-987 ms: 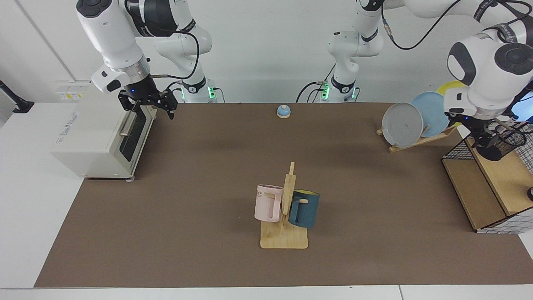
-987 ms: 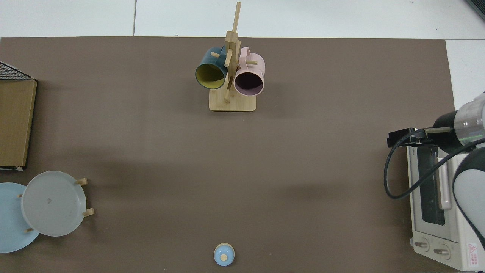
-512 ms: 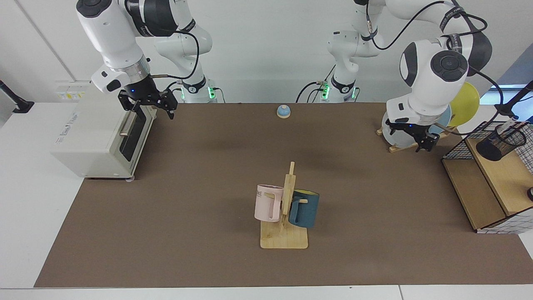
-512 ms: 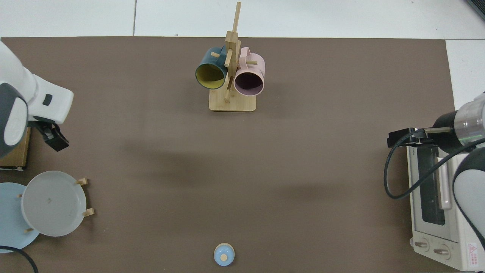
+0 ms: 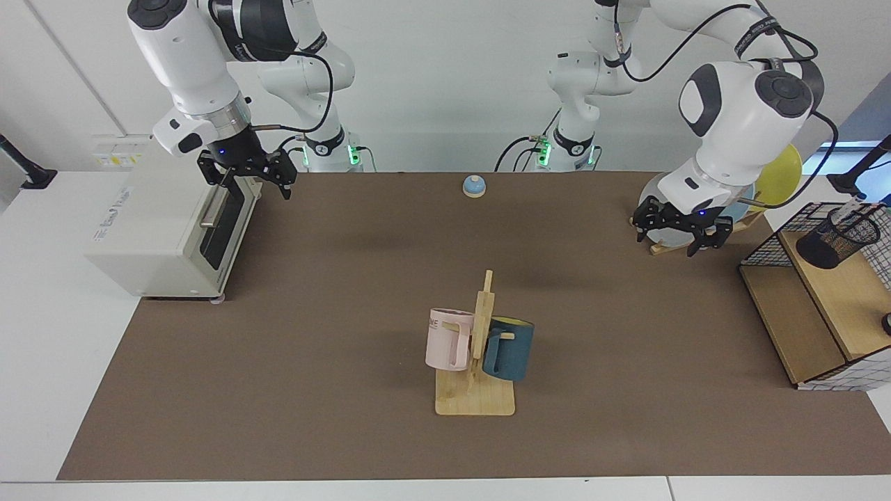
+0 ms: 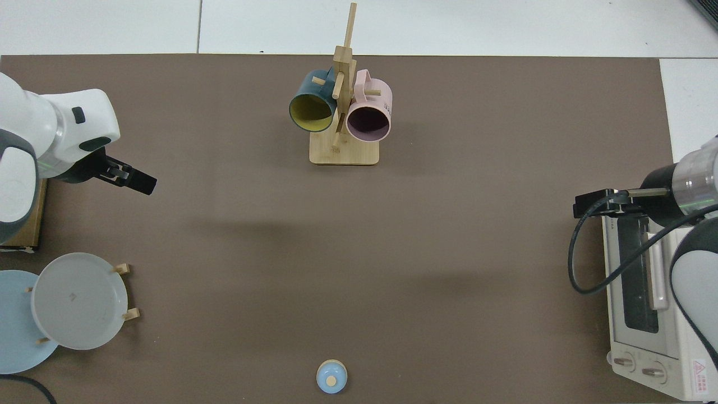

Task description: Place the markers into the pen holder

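— Black wire mesh at the frame's edge: the pen holder (image 5: pixel 837 239) stands upright on the wooden shelf (image 5: pixel 835 299) inside a wire-grid basket frame (image 5: pixel 766 243), with the marker (image 5: pixel 850 204) poking from its rim, only its tip visible. The top view cuts the holder off entirely.

— Any writing?

— "ME" reads on the pink mug (image 5: pixel 447 339); the toaster oven (image 5: pixel 167 229) carries side print too small to read.

— And the grippers?

— The left gripper (image 5: pixel 679 239) hangs over the mat in front of the plate rack (image 5: pixel 696 236), fingers spread apart, holding nothing, well apart from the holder. The right gripper (image 5: pixel 252 179) waits above the toaster oven's front corner, fingers likewise parted and empty.

— What else shows?

— A teal mug (image 5: pixel 510 348) hangs beside the pink one on the wooden mug tree (image 5: pixel 480 362), and a blue bell (image 5: pixel 474 186) sits at the mat's far edge.
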### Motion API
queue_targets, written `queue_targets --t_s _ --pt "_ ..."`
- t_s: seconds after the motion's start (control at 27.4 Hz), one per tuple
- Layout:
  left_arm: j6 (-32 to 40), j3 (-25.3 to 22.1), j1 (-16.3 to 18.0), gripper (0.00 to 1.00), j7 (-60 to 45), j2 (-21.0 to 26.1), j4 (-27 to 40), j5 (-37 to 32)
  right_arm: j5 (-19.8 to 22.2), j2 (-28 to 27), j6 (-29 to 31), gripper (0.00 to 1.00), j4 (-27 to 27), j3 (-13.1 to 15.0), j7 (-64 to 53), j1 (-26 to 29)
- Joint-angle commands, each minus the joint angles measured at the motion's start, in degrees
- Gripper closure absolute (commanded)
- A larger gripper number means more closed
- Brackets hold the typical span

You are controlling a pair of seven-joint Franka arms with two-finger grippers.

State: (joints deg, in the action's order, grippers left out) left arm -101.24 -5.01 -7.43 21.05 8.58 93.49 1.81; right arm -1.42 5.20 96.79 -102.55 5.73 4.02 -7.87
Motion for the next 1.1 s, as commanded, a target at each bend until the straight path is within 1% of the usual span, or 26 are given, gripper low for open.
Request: queue_targets --t_s 0.0,0.11,0.18,0.37,0.44,0.51,0.62,0.73,0.88,0.95,1.06 --pt "-1.77 -0.44 1.28 0.00 -3.55 -0.40 0.38 2.23 -0.43 0.60 0.41 0.00 -0.37 -0.45 -0.76 0.84" --pt "-0.72 -0.79 1.37 0.00 -6.89 -1.37 0.46 2.05 -0.43 0.60 0.41 0.00 -0.37 -0.54 -0.76 0.84" --pt "0.86 -1.84 1.20 0.00 -7.51 -2.42 0.64 2.05 -0.43 0.60 0.41 0.00 -0.37 -0.45 -0.76 0.84" --pt "3.59 -1.93 0.41 0.00 -11.81 -6.72 2.92 1.62 -0.43 0.60 0.41 0.00 -0.37 -0.54 -0.76 0.84" --pt "3.59 -1.58 0.23 0.00 -12.17 -8.05 3.97 0.04 -0.43 0.60 0.41 0.00 -0.37 -0.54 -0.76 0.84" --pt "3.59 -1.23 0.14 0.00 -12.26 -8.23 4.07 -1.45 -0.43 0.60 0.41 0.00 -0.37 -0.54 -0.76 0.84" --pt "3.94 -1.14 -0.47 0.00 -11.82 -9.27 4.15 -1.99 -0.43 0.60 0.41 0.00 -0.37 -0.54 -0.76 0.84" --pt "5.00 -0.79 -0.56 0.00 -12.26 -12.87 6.95 -4.00 -0.43 0.60 0.41 0.00 -0.37 -0.45 -0.77 0.84" --pt "2.20 -0.44 -0.48 0.00 -12.44 -16.57 12.75 -4.10 -0.43 0.60 0.41 0.00 -0.37 -0.54 -0.76 0.84" --pt "0.61 -0.44 -0.56 0.00 -11.65 -16.23 12.59 -3.92 -0.43 0.60 0.41 0.00 -0.37 -0.54 -0.76 0.84" --pt "0.60 -0.44 -0.56 0.00 -12.26 -15.17 10.75 -3.39 -0.43 0.60 0.41 0.00 -0.37 -0.54 -0.76 0.84"
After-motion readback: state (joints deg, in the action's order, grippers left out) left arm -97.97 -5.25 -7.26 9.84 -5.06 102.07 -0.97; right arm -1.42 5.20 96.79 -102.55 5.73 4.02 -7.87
